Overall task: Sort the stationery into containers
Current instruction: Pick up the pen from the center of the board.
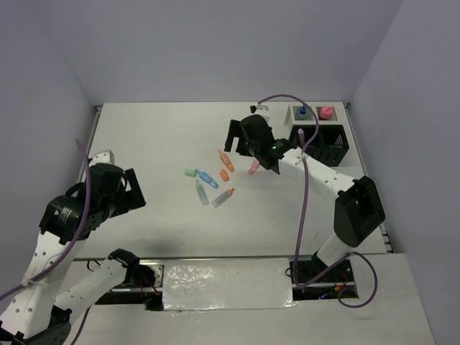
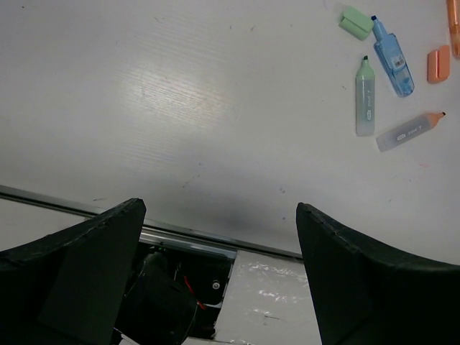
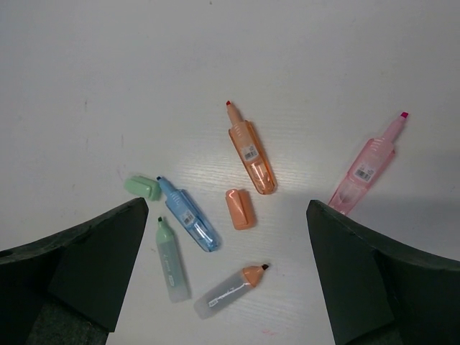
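Right wrist view: the right gripper (image 3: 226, 208) has its jaws released and grasps nothing. In the gap between them lie an orange marker (image 3: 251, 154), an orange cap (image 3: 240, 208), a blue marker (image 3: 188, 214), a green-tipped marker (image 3: 171, 262) and an orange-tipped marker (image 3: 230, 287). A pink marker (image 3: 366, 165) lies just beside one jaw. The left gripper (image 2: 221, 208) is also released and empty, with the markers well beyond its jaws. The black organiser (image 1: 343, 147) and the white tray (image 1: 315, 119) stand behind the right gripper's jaws.

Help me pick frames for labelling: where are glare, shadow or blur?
Left wrist: broad glare on the table, own fingers dark and soft. Right wrist: orange marker sharp, shadow reaching the pink marker. Top external: even light, faint shadow beside the left arm.
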